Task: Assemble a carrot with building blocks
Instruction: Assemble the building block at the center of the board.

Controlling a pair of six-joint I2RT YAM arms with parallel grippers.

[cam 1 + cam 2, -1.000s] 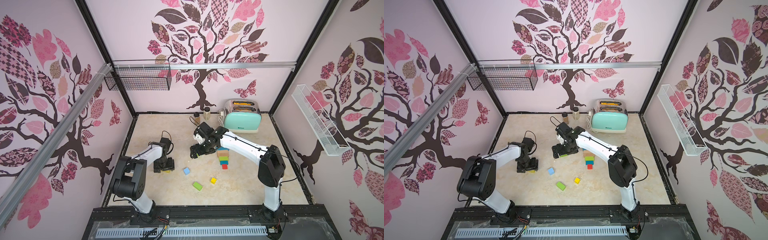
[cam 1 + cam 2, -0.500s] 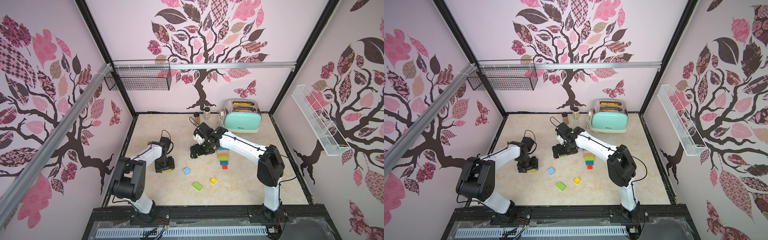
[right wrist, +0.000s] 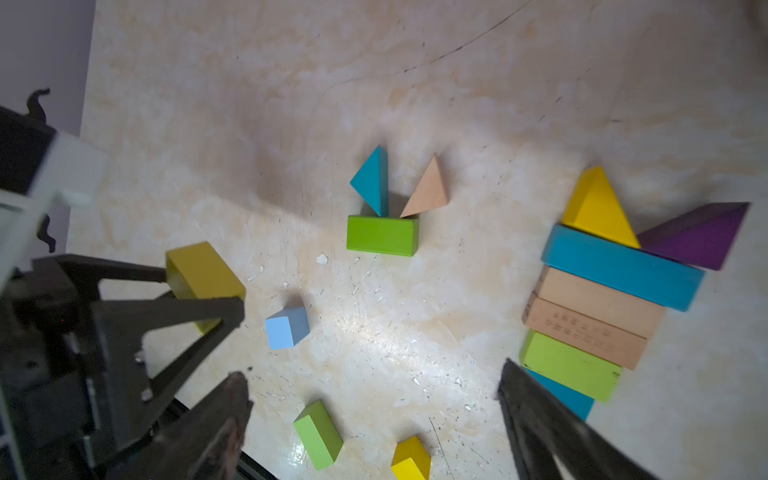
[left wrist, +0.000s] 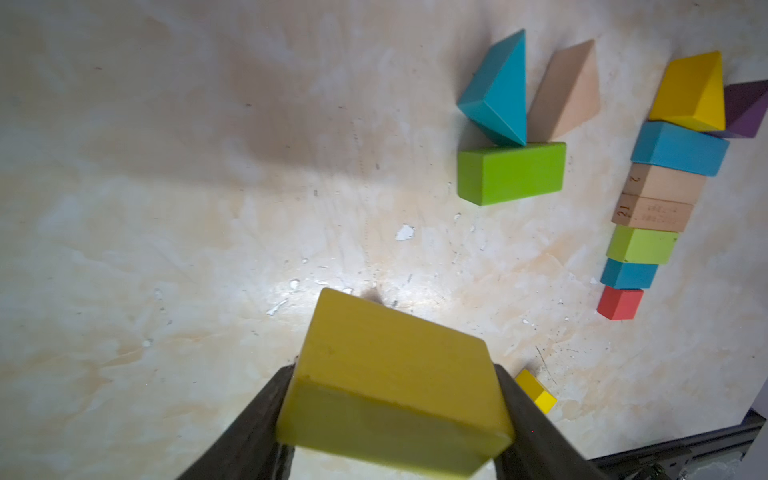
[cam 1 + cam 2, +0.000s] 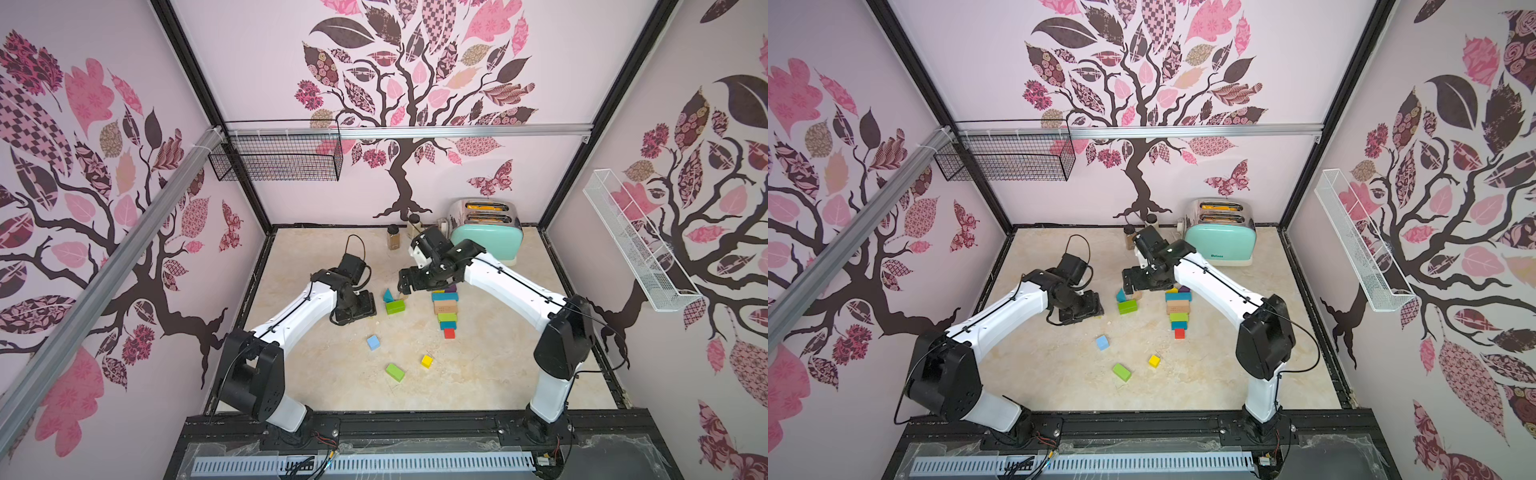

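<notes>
Left gripper (image 4: 395,374) is closed partway on a yellow brick (image 4: 390,353), one finger against each side (seen close in the left wrist view; whether the brick clears the table (image 5: 498,374) I cannot tell). It hangs over the left half of the table, near a small cluster: a teal wedge (image 4: 498,91) and a bare-wood wedge (image 4: 567,91) side by side at the far edge of a green brick (image 4: 511,172), the teal one touching it. Right gripper (image 3: 374,386) is spread wide with nothing between its fingers, above the gap between that cluster and the column. The column lies flat near the table's middle, its pieces touching and narrowing toward the robot. It runs from a yellow wedge (image 4: 690,89) and a purple wedge (image 4: 744,108) at the far end to a long teal brick (image 4: 679,147), two bare-wood bricks (image 4: 660,183), a lime brick (image 4: 642,245), a short teal brick (image 4: 627,274) and a red cube (image 4: 619,303) at the tip. Loose and apart, nearer the robot — a light blue cube (image 5: 373,342), a second green brick (image 5: 395,372), a yellow cube (image 5: 427,360). A mint toaster (image 5: 486,235) and spice jars (image 5: 393,237) stand at the back wall.
</notes>
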